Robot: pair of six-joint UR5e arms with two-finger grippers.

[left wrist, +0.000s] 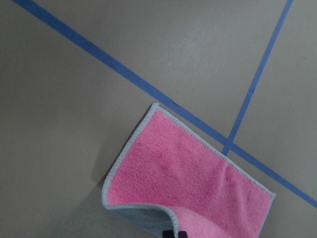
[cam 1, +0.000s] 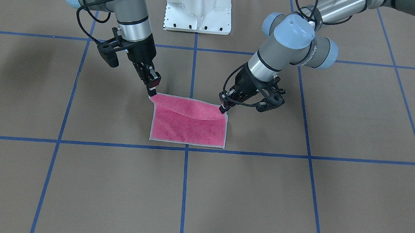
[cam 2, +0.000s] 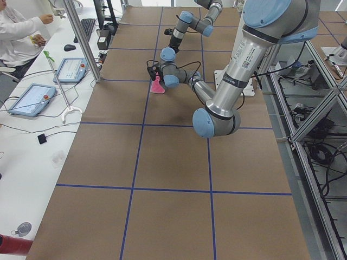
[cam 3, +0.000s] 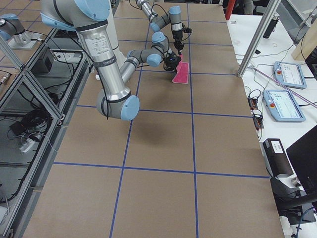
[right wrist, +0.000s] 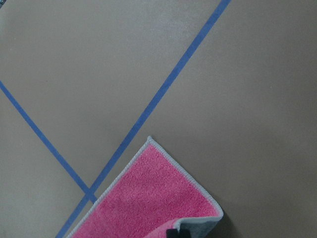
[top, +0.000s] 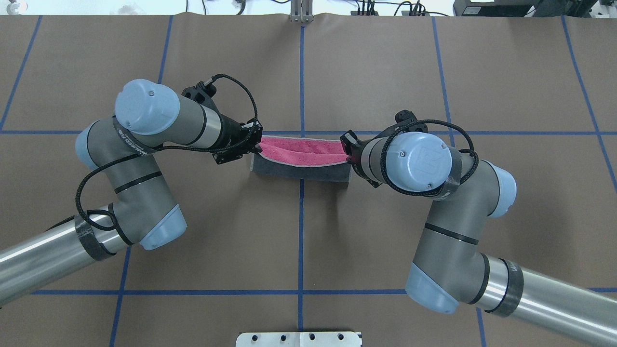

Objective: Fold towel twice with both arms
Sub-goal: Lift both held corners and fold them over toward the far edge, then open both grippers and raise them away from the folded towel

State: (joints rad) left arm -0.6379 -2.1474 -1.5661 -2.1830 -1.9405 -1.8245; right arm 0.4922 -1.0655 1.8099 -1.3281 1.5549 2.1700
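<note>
The towel (cam 1: 188,126) lies pink face up at the table's centre, with its far edge flat on the table. The edge nearer the robot is lifted, and its dark grey underside (top: 301,171) shows from overhead. My left gripper (cam 1: 224,108) is shut on one raised corner. My right gripper (cam 1: 153,90) is shut on the other. From overhead, the left gripper (top: 255,144) and the right gripper (top: 348,150) stand at the two ends of the raised strip. Each wrist view looks down on the pink face (left wrist: 188,178) (right wrist: 148,203), with a fingertip only just showing at the bottom edge.
The white pedestal (cam 1: 198,9) stands behind the towel on the robot's side. Blue tape lines (cam 1: 183,190) cross the brown table. A person (cam 2: 16,32) and tablets (cam 2: 30,100) are at a side bench beyond the table's far edge.
</note>
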